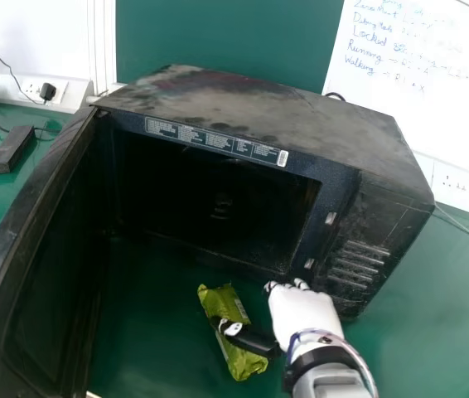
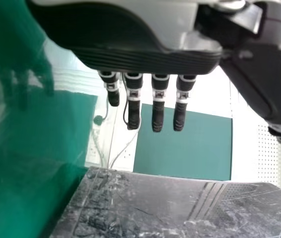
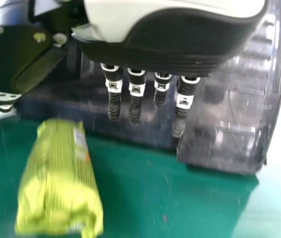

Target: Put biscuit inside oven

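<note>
The oven [image 1: 251, 108] stands near the bench's [image 1: 433, 332] back edge, its door [image 1: 44, 274] on the left, the biscuit packet [image 1: 224, 305] before its mouth.

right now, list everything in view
oven: one, black, centre
oven door: one, black, left
biscuit packet: one, yellow-green, before oven
table: one, green, beneath
wall board: one, green, behind oven
whiteboard: one, white, upper right
socket panels: two, white, wall
block: one, dark, table's left
plug: one, black, left panel
cables: several, white and black, both sides
right hand: one, white-and-black, by packet
left hand: one, black-and-grey, near oven
</note>
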`<state>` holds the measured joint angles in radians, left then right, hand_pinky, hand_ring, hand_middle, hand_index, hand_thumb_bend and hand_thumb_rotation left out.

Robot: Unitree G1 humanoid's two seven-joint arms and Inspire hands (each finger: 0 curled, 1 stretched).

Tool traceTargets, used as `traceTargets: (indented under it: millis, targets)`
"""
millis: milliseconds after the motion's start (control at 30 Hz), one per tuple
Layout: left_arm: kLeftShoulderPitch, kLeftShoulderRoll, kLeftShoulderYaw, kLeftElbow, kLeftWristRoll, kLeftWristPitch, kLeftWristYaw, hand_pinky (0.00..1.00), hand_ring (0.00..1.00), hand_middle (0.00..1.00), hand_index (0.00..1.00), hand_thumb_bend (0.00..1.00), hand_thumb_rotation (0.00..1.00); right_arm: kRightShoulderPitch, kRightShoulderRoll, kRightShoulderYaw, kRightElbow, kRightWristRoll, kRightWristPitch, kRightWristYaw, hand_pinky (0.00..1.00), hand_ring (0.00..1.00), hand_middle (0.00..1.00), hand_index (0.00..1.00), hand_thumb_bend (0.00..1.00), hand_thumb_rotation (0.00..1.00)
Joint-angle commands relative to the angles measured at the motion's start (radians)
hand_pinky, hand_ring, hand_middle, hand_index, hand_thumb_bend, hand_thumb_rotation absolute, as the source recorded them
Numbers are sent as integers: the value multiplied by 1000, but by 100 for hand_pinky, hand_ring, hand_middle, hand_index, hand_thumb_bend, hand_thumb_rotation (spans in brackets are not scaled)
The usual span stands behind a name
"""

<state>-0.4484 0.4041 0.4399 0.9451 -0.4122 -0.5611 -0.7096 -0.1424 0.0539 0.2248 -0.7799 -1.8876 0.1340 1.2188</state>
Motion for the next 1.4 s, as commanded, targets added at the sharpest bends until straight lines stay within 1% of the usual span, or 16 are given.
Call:
traceTargets:
  millis: [0,67,133,233,267,367,467,567,633,733,867,933,967,1033,1267,1367]
  targets:
    - [37,-22,-15,10,12,18,3,83,86,88,86,64,64,-6,55,22,20,-16,-3,9,75,84,87,87,98,51]
    - [39,-23,-16,7,14,15,4,83,86,88,86,64,64,-12,40,34,38,-18,-18,23,74,83,85,86,98,49]
    - [41,-25,-15,3,12,16,5,83,86,87,86,65,63,-20,21,50,58,-25,-41,45,67,77,81,86,98,50]
    - [44,-26,-17,-2,15,13,7,82,86,87,86,66,63,-31,33,64,92,-52,-44,84,61,75,80,88,97,49]
    - [45,-26,-18,-4,16,11,7,82,86,87,86,66,64,-30,36,67,100,-56,-39,86,61,75,80,87,98,48]
    - [48,-27,-19,-10,14,16,7,83,86,87,86,65,64,-25,33,78,120,-62,-36,86,56,72,78,87,100,45]
    - [49,-29,-19,-14,11,18,8,83,86,87,86,65,63,-23,29,91,143,-67,-36,85,64,78,81,87,100,46]
    - [50,-30,-20,-18,14,24,19,82,86,87,86,68,63,-22,27,105,169,-66,-34,81,70,81,85,86,99,48]
    - [51,-30,-21,-21,13,29,21,82,86,87,85,70,62,-25,23,113,186,-58,-38,84,70,82,85,86,99,48]
    - [54,-30,-22,-23,11,24,17,82,86,87,86,69,62,-27,23,125,216,-68,-37,94,72,83,87,86,98,51]
    - [56,-30,-22,-26,8,25,16,82,86,87,86,69,62,-11,26,135,237,-81,-18,86,73,83,88,86,99,50]
    - [57,-29,-21,-26,3,29,12,82,85,86,86,69,62,0,32,135,250,-84,8,74,73,83,88,88,99,49]
    - [57,-28,-21,-26,2,30,10,83,85,86,85,69,62,4,34,135,255,-85,20,69,75,84,89,88,98,47]
    - [56,-26,-21,-22,2,30,9,83,86,87,86,69,62,9,32,136,263,-85,35,57,76,86,90,89,97,45]
    - [57,-23,-18,-20,0,28,4,82,86,87,86,69,61,6,12,142,297,-79,49,39,79,88,92,91,94,43]
    - [57,-23,-15,-19,-5,31,-2,82,85,87,85,69,61,5,3,145,313,-79,49,26,79,88,93,90,94,41]
